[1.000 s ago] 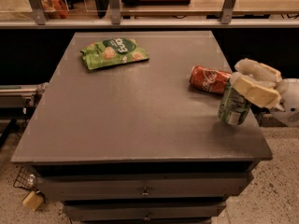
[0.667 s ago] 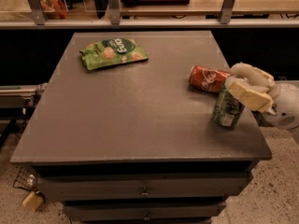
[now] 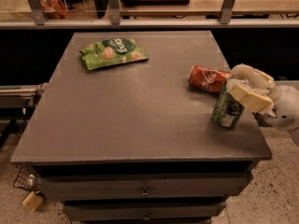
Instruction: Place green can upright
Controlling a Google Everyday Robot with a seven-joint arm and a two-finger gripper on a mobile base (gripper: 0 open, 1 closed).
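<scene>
The green can [image 3: 227, 108], green and white print with a silver base, stands nearly upright, leaning slightly, on the grey table [image 3: 140, 106] near its right front edge. My gripper [image 3: 245, 88] comes in from the right and its pale fingers [image 3: 252, 97] are opening around the can's upper part, hiding its top. Whether the base rests fully on the table I cannot tell.
A red cola can [image 3: 208, 78] lies on its side just behind and left of the green can, close to my gripper. A flat green snack pouch [image 3: 113, 53] lies at the back left. The table's right edge runs just under my wrist. Drawers sit below the tabletop.
My gripper has moved the green can slightly left and down towards the tabletop. The red can and the pouch have not moved.
</scene>
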